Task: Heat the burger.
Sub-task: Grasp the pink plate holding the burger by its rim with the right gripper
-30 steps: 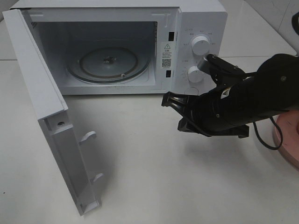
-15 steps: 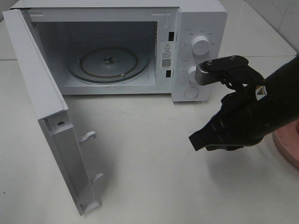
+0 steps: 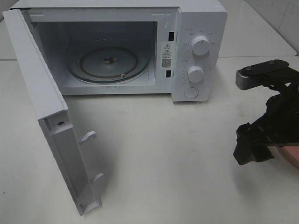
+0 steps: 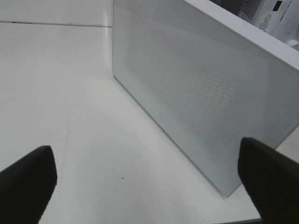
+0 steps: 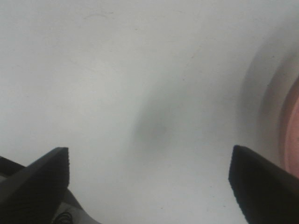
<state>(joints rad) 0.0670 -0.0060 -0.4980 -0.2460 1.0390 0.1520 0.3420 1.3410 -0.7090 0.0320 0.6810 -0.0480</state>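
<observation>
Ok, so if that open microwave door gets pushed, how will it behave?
The door looks like a rigid panel, so it should swing as one piece rather than flex. The microwave sits on a smooth table, so a hard shove might slide it.

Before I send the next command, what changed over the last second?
The right gripper drew back from the knobs of the microwave rightward toward the pink plate and opened; it holds nothing. The door stays open, turntable unchanged, left gripper open.
</observation>
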